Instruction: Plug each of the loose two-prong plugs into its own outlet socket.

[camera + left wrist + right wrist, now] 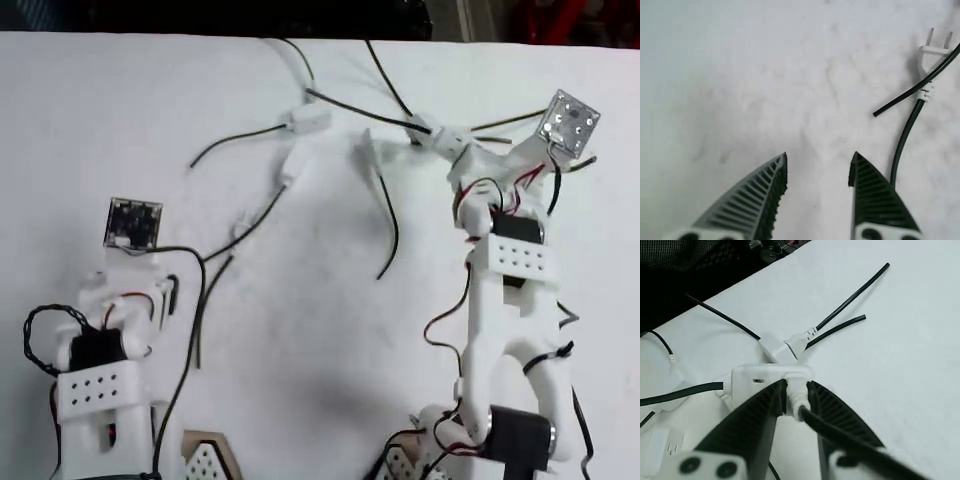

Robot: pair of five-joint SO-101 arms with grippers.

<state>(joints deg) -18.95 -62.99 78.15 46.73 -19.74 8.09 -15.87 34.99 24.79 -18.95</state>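
In the right wrist view my right gripper (796,386) is shut on a white plug (795,396) whose front end sits against a white outlet block (756,378). A second white plug (796,344) with a black cord sits in the block's other side. The high view places this block (440,135) at the back right under my right arm. My left gripper (817,170) hangs open just above bare table. Ahead of it lies a loose white two-prong plug (934,50) with a black cord. Further loose plugs (290,165) (369,155) lie mid-table, near another outlet block (308,120).
Black cords (390,225) trail across the middle of the white table (300,340). Another loose white plug (665,447) lies beside the right arm's block. The table's far edge (200,34) meets a dark background. Each arm's base stands at the near edge.
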